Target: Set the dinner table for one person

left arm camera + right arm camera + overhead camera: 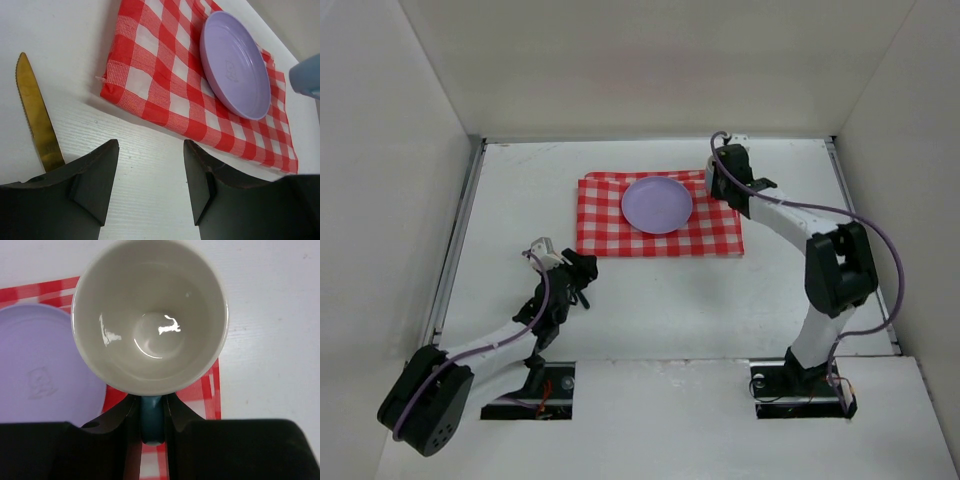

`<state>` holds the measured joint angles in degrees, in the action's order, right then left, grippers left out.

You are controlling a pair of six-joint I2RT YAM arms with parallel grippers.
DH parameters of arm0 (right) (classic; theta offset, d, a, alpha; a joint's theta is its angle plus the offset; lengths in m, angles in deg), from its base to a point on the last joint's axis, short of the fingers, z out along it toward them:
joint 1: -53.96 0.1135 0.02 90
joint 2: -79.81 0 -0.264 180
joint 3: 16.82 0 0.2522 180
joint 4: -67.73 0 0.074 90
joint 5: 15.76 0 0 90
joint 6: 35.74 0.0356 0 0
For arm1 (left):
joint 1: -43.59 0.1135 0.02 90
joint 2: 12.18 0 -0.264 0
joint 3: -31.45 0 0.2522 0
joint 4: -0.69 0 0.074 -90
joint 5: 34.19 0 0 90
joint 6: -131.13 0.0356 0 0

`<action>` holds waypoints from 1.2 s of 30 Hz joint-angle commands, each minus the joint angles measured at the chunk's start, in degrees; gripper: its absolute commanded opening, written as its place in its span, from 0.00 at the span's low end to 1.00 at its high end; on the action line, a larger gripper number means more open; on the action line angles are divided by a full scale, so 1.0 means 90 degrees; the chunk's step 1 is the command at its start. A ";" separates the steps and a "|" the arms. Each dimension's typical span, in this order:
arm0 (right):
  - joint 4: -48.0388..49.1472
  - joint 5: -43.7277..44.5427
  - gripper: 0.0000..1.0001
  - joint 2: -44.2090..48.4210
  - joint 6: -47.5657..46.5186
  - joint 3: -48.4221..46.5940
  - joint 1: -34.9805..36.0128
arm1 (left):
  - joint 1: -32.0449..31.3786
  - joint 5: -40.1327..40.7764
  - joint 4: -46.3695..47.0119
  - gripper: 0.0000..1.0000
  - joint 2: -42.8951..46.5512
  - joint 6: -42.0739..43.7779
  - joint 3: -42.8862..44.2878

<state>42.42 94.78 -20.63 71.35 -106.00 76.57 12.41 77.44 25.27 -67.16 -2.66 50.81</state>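
Observation:
The dinner table [650,300] is a plain white top, and a red-and-white checkered cloth [605,235] lies on it. A lavender plate [657,204] rests on the cloth. My right gripper [151,410] is shut on the blue handle of a mug [150,315] with a white inside, upright at the cloth's right edge beside the plate [40,365]. I cannot tell whether the mug touches the cloth. My left gripper [150,147] is open and empty over bare table, just short of the cloth's [165,75] near-left corner. A gold knife [35,120] lies left of it.
Grey rails [455,240] and white walls close in the table on the left, right and far sides. The right arm [835,270] arches over the table's right part. The left arm [490,350] lies low at the near left.

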 commanded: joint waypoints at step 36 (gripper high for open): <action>0.0531 -0.0592 0.62 -0.1048 0.0182 -0.1426 -0.0291 | 0.0022 0.0155 0.0281 0.50 -0.0170 0.0031 0.0227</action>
<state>42.98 88.59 -36.24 72.50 -119.44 73.25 12.57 77.13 25.86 -69.43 -2.86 50.92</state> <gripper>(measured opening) 0.606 0.508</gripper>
